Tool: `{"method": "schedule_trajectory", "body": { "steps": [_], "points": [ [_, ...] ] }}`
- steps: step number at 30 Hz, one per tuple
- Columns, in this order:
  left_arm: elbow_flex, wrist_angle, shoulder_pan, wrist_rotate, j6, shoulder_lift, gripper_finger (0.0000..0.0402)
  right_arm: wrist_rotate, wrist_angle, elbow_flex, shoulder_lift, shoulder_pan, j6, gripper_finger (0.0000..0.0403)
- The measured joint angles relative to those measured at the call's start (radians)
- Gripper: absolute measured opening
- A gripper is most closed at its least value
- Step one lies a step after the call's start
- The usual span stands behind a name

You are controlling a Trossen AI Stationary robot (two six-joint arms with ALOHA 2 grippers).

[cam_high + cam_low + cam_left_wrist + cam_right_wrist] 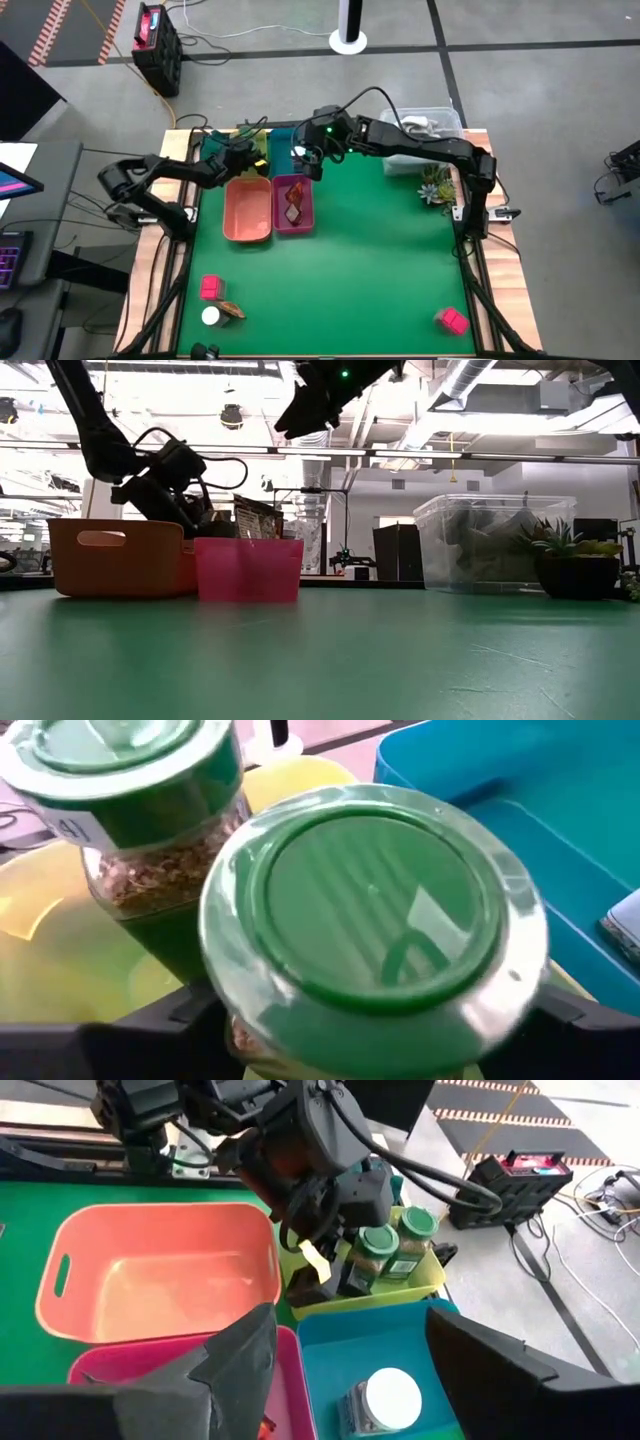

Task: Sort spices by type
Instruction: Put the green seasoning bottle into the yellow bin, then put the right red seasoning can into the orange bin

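Both end effectors, left (335,1270) and right (303,160), gape open, near each other.

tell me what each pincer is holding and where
Right pincer: open, empty. Left pincer flanks a green-lidded jar just below its lid; a real grip cannot be told.

Green jar lid (372,900), between the left fingers: glossy moulded plastic, smooth, with reflections. Second jar (150,830), just beyond the fingers: clear wall, coarse brown flakes inside, paper label. Trays, orange (160,1270), pink (248,568), yellow (420,1285), teal (330,1350): smooth plastic. Table (370,270): matt green.
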Motion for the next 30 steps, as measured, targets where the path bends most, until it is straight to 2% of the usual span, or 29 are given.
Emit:
{"method": "schedule_trajectory", "body": {
  "steps": [11, 16, 19, 24, 27, 30],
  "points": [
    [-0.004, -0.064, -0.055, -0.027, 0.049, -0.142, 0.0292, 0.005, -0.099, 0.000, -0.075, -0.017, -0.007, 0.0285],
    [-0.004, -0.123, -0.110, -0.087, 0.094, -0.235, 0.0292, 0.114, -0.221, 0.000, -0.118, -0.015, -0.008, 0.0285],
    [-0.003, -0.144, -0.153, -0.134, 0.141, -0.298, 0.0292, 0.128, -0.309, 0.000, -0.159, -0.016, 0.013, 0.0285],
    [-0.003, -0.177, -0.234, -0.140, 0.256, -0.410, 0.0292, 0.130, -0.491, -0.010, -0.223, 0.001, 0.084, 0.0285],
    [-0.003, -0.209, -0.289, -0.139, 0.293, -0.488, 0.0292, 0.150, -0.533, -0.091, -0.271, 0.017, 0.136, 0.0285],
    [-0.003, -0.250, -0.352, -0.132, 0.310, -0.576, 0.0293, 0.183, -0.522, -0.258, -0.344, 0.035, 0.204, 0.0285]
  ]
}}
